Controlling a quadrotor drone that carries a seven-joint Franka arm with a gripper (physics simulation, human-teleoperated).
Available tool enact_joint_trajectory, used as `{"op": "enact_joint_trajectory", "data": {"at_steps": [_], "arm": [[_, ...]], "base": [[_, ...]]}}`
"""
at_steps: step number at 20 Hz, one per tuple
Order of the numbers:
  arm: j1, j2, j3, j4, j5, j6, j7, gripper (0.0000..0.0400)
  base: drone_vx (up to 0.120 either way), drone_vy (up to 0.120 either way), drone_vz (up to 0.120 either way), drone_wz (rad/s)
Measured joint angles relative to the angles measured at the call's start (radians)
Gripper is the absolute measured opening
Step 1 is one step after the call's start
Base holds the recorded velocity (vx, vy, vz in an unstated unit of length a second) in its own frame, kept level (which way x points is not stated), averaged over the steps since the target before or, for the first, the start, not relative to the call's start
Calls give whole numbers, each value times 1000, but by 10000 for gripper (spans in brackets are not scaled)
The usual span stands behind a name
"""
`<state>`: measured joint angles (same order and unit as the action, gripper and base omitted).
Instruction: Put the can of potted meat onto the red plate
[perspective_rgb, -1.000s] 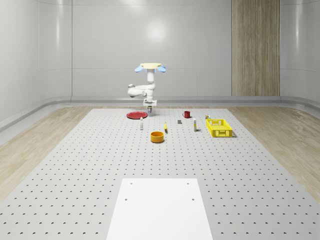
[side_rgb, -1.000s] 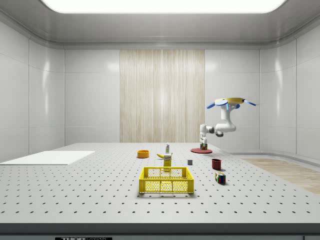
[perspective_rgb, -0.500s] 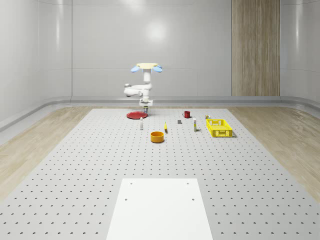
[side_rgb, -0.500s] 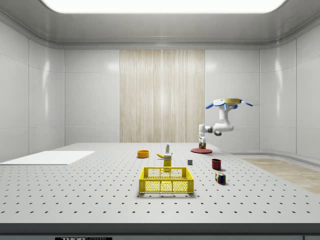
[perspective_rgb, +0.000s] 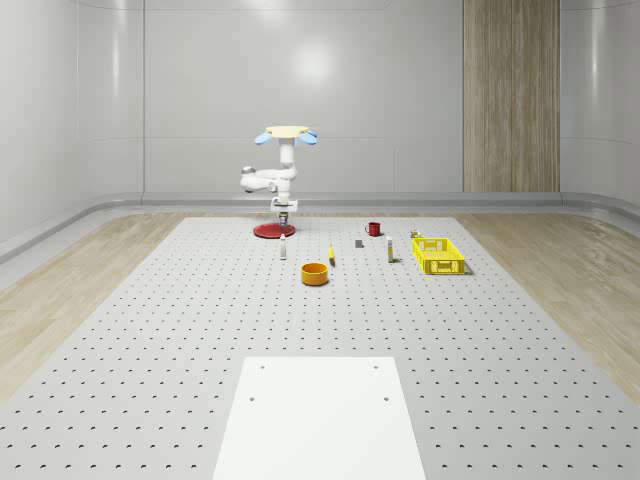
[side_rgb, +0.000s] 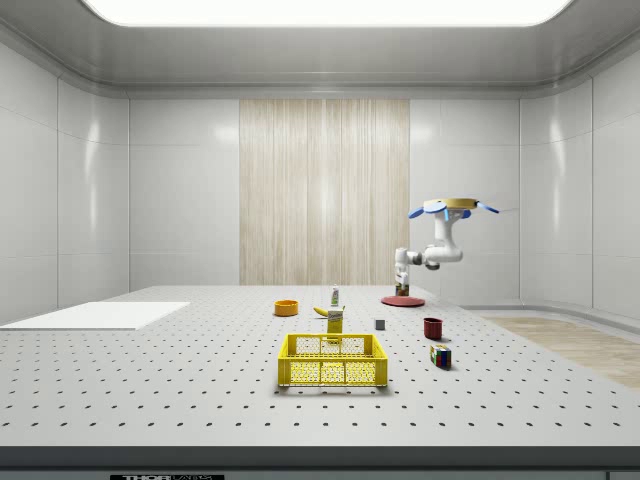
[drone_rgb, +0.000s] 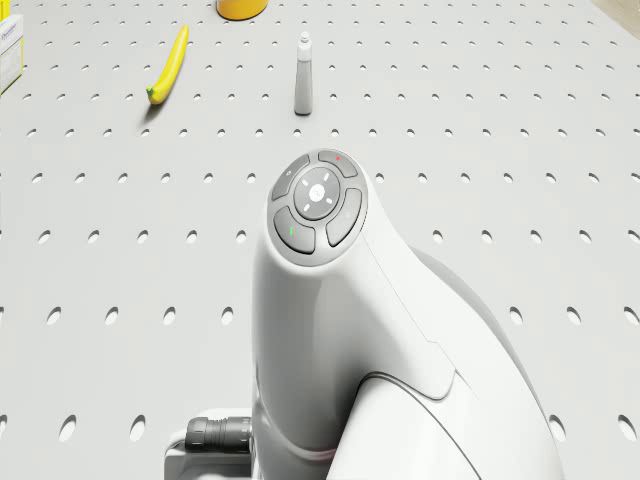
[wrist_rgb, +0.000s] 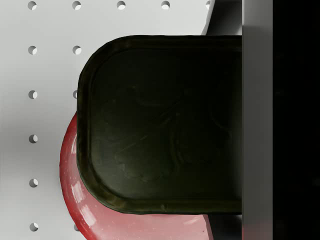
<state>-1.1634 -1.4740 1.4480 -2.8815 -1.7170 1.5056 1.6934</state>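
In the whole-scene view the drone (perspective_rgb: 285, 133) hovers above the red plate (perspective_rgb: 271, 231) at the far end of the bench (perspective_rgb: 150, 340), and its tool (perspective_rgb: 285, 214) hangs just over the plate. An orange bowl (perspective_rgb: 315, 273) and a yellow basket (perspective_rgb: 439, 256) sit apart from it; what is inside them is hard to tell from here. In the side view the tool (side_rgb: 404, 291) is right above the plate (side_rgb: 402, 301). In the wrist view the can of potted meat (wrist_rgb: 160, 122) is gripped tight, with the plate (wrist_rgb: 100, 210) under its edge.
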Motion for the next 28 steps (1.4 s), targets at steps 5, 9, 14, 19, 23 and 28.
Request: {"op": "enact_joint_trajectory", "data": {"at_steps": [5,9,14,19,23,28], "arm": [[-1,-11,2,0,4,10,1,284],[-2,-19,3,1,8,18,2,284],[-4,-30,-8,2,0,31,3,284],[-6,-41,-58,8,-46,56,2,284],[-10,-48,-96,14,-81,74,2,284],[-11,-52,-107,16,-87,83,0,366]], "base": [[0,-120,0,0],[0,-120,0,0],[0,-56,0,0],[0,0,0,0],[0,0,0,0],[0,0,0,0]]}}
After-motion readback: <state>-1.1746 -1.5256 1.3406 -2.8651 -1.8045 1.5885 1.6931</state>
